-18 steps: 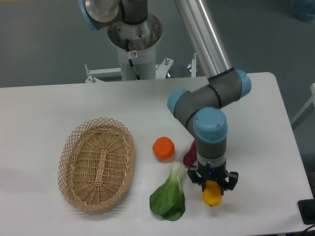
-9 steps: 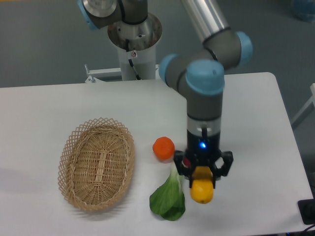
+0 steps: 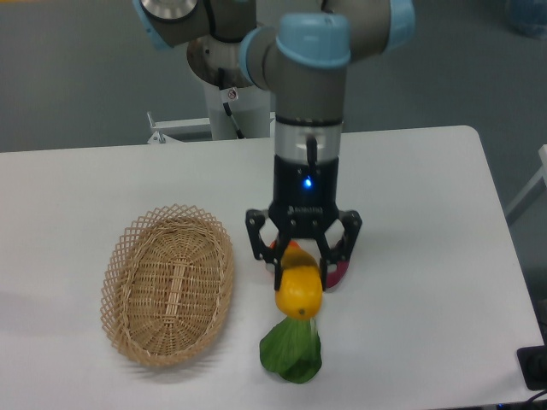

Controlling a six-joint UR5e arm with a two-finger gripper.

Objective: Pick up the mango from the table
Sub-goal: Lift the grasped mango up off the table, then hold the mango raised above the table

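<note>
The yellow-orange mango (image 3: 298,289) hangs in the air above the white table (image 3: 427,213), held between the two black fingers of my gripper (image 3: 301,275). The gripper is shut on the mango's upper part and points down at a slant. The fruit's rounded lower end pokes out below the fingertips, over the stalk of a leafy green vegetable.
A woven wicker basket (image 3: 167,284) lies at the left. A green leafy vegetable (image 3: 292,350) lies just below the mango. A dark purple vegetable (image 3: 336,272) shows partly behind the gripper's finger at the right of the picture. The round orange fruit is hidden behind the gripper.
The arm has risen and swung left, carrying the mango off the table from the front right to above the leafy vegetable. The gripper now covers the orange fruit.
</note>
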